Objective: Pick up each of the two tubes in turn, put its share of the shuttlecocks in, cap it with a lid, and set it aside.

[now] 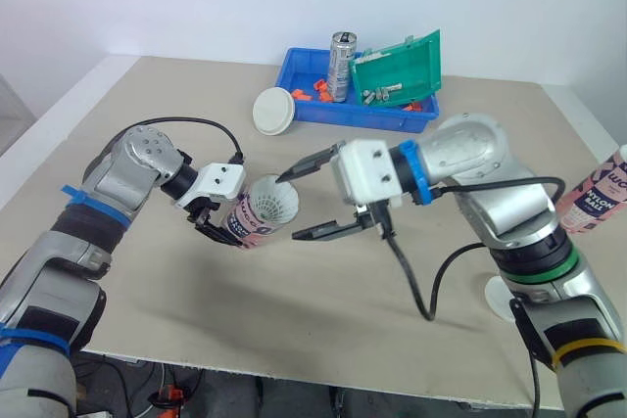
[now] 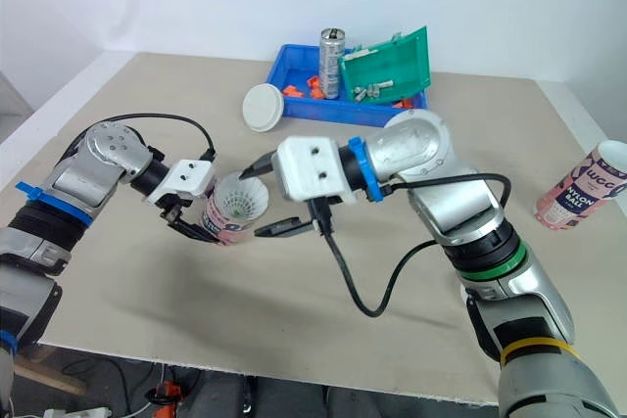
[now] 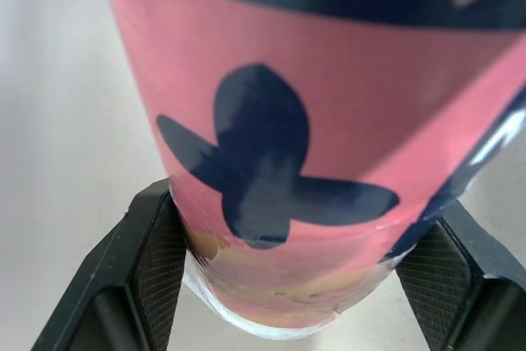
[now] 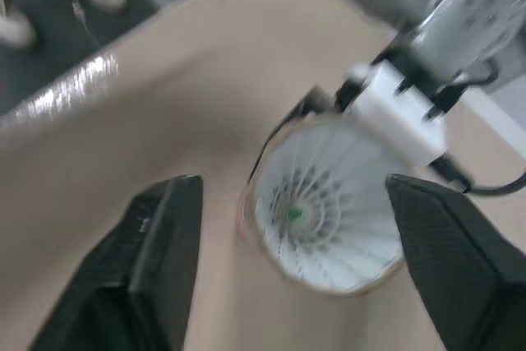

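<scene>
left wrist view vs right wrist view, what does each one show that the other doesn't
Left wrist view: the pink side of the tube with its dark blue print, clamped near its base between the black fingers of the left gripper.
Right wrist view: the open mouth end-on, a white shuttlecock seated inside, the right gripper open with a finger on either side, and the table behind.
Shared: the same tube, held by the left gripper.
</scene>
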